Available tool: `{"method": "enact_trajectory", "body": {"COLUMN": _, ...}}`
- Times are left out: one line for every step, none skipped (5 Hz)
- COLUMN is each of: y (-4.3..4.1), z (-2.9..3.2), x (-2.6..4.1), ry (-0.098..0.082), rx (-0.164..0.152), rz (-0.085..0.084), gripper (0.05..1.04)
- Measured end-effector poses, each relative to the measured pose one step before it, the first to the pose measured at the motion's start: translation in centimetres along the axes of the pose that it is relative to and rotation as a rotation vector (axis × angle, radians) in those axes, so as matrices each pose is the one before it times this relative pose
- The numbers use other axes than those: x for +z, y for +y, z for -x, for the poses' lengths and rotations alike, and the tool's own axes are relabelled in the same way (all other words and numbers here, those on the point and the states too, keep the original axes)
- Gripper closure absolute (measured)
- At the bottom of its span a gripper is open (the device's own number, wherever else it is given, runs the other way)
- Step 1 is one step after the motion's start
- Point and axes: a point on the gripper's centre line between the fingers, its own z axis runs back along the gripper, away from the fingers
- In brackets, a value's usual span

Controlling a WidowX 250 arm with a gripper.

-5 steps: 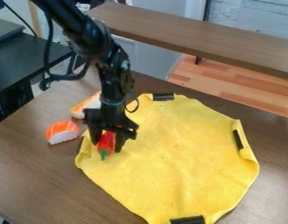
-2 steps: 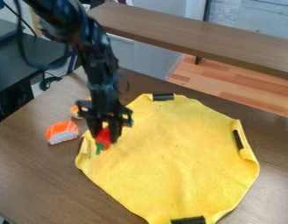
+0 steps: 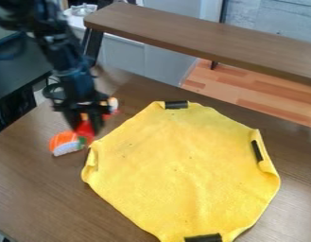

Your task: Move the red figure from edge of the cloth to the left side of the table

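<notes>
Currently, the red toy pepper is seated between the fingers, which stand partly apart, one on each flank, and appear to clamp it. The pepper's long axis runs roughly upright with a slight tilt, and its green stem end points down. The assembly is positioned just off the left corner of the yellow cloth, over the left part of the worktop. The clearance between the pepper and the surface cannot be determined.

The governing relation is lateral. The orange-and-white sushi toy lies immediately beside the stem end, toward the left edge of the worktop; contact between the two cannot be confirmed. The single arm comes down from the upper left.

The transfer is judged well advanced, with placement and release remaining. The next move should select a landing spot clear of both the sushi toy and the cloth, lower the stem end first, then spread the fingers. Caution: the narrow stem may let the pepper topple or roll on release.
</notes>
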Motion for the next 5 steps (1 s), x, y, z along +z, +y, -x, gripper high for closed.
{"method": "enact_trajectory", "body": {"y": 3.503, "z": 1.120, "x": 0.134, "ry": 0.0122, "rx": 0.0309, "rz": -0.0255, "gripper": 0.587}}
{"method": "enact_trajectory", "body": {"y": 3.288, "z": 2.057, "x": -0.521, "ry": 0.0532, "rx": 0.0070, "rz": 0.0304, "gripper": 0.587}}
{"method": "enact_trajectory", "body": {"y": 2.033, "z": 1.184, "x": 0.093, "ry": 0.0048, "rx": 0.0205, "rz": 0.0183, "gripper": 0.587}}
{"method": "enact_trajectory", "body": {"y": 0.763, "z": 0.751, "x": -1.728, "ry": 0.0226, "rx": 0.0672, "rz": -0.0069, "gripper": 0.587}}
{"method": "enact_trajectory", "body": {"y": 0.256, "z": 0.096, "x": -2.675, "ry": -0.0326, "rx": 0.0235, "rz": -0.0370, "gripper": 0.587}}
